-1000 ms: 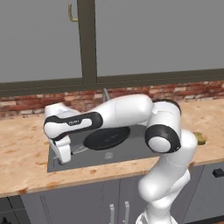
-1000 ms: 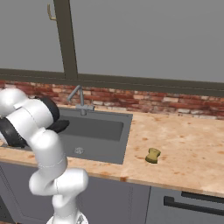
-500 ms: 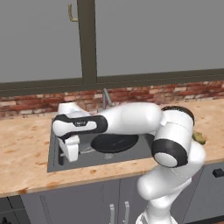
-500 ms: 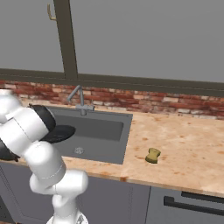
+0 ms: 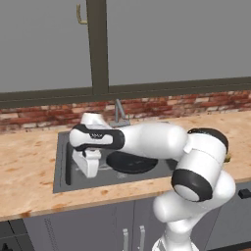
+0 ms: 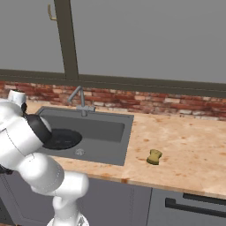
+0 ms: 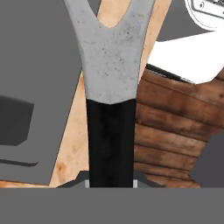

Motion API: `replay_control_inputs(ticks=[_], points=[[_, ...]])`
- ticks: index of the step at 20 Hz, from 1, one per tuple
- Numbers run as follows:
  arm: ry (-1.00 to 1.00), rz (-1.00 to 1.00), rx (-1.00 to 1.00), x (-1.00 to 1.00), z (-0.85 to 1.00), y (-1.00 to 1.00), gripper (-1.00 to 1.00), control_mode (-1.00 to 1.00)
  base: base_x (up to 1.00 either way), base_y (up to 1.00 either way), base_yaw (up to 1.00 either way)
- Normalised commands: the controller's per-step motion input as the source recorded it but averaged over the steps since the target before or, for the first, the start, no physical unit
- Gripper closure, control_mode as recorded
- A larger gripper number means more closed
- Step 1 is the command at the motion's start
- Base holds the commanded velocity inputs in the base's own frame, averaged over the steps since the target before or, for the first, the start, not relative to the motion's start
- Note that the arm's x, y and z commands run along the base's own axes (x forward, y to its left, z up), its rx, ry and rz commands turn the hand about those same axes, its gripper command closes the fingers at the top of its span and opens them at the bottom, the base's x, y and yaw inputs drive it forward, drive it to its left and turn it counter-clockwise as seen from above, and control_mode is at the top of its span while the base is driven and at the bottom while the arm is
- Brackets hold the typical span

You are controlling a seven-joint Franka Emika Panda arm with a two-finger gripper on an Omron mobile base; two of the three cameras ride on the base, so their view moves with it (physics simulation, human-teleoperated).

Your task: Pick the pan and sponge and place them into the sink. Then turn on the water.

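Holding the pan over the sink

Gripper point(image 5: 89, 169) is pinched on the pan's handle. The pan point(image 5: 131, 162) is flat, round and black, with a grey forked handle, held above the dark grey sink point(image 5: 61, 169). The yellow-olive sponge point(image 6: 154, 156) lies on the counter point(image 6: 185, 150), right of the basin.

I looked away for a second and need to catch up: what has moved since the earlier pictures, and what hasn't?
The arm has swung the pan rightward and lower over the sink; the gripper stays shut on the pan's handle and has not let go. The sponge still lies on the counter right of the sink, and no water runs from the faucet.
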Motion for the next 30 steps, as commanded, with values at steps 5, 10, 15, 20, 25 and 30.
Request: replay_control_inputs(ticks=[5,10,15,20,25,30], points=[[0.00,0.02,0.12,0.23,0.00,0.00,1.00,-1.00,0.00,0.00,0.00],[-0.01,0.01,0.08,0.30,0.03,-0.01,1.00,-1.00,0.00,0.00,0.00],[0.00,0.00,0.04,0.30,0.01,-0.05,1.00,-1.00,0.00,0.00,0.00],[-0.03,0.00,0.00,0.20,-0.03,-0.07,1.00,-1.00,0.00,0.00,0.00],[-0.06,0.00,0.00,0.13,-0.07,-0.09,1.00,-1.00,0.00,0.00,0.00],[0.00,0.00,0.00,0.14,-0.13,0.00,1.00,-1.00,0.00,0.00,0.00]])
